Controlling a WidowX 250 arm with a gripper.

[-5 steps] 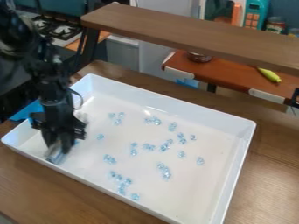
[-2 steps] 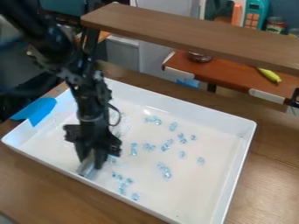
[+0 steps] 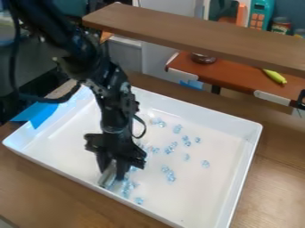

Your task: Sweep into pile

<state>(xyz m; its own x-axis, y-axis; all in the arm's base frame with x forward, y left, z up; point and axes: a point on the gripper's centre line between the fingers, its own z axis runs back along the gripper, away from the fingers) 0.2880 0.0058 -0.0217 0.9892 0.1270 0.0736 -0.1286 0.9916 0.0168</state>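
My gripper (image 3: 113, 171) hangs low over the left-middle part of the white tray (image 3: 196, 118), close to its front wall. Between its fingers is a grey, flat-edged sweeping tool (image 3: 108, 175), its lower edge down at the tray floor. Small clear-blue pieces (image 3: 126, 187) lie bunched just right of the tool. More pieces (image 3: 169, 173) are scattered over the middle and right of the tray, a few of them near the back (image 3: 158, 122). The arm hides part of the tray floor behind the gripper.
Blue tape (image 3: 39, 114) sticks to the tray's left rim. A raised wooden shelf (image 3: 196, 35) crosses above the back of the table. Behind it are a brown side surface (image 3: 238, 82) with a yellow banana-like item (image 3: 274, 76) and a dark round bowl (image 3: 203, 58).
The gripper and tool have moved right along the tray's front side. Pieces formerly to their right now lie closer together beside the tool, and the left floor and blue tape are uncovered.
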